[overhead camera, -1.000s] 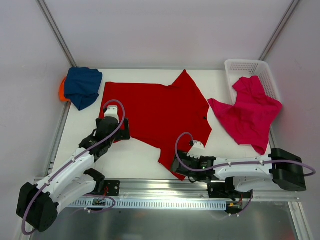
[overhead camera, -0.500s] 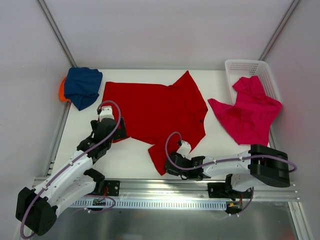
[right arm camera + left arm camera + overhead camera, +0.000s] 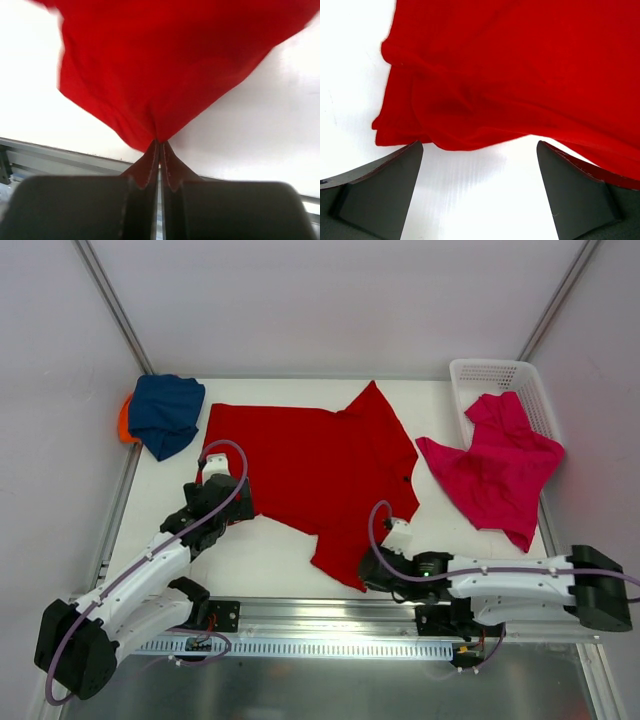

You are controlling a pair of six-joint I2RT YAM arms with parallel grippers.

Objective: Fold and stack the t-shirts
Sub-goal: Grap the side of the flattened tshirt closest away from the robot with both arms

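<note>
Where right fingers (image 3: 148,167) pinch red t-shirt (image 3: 310,465), hem hidden, orange t-shirt (image 3: 122,423) half-hidden

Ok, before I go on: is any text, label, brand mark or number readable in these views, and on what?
No readable text in any view.
red t-shirt: plain, no print; a dark speck near its right edge is too small to read.
pink t-shirt and navy t-shirt: plain.
basket: no label visible.

Robotics lab cell, white table (image 3: 265,555), plain grey walls (image 3: 330,300), aluminium frame rail (image 3: 300,615)
</note>
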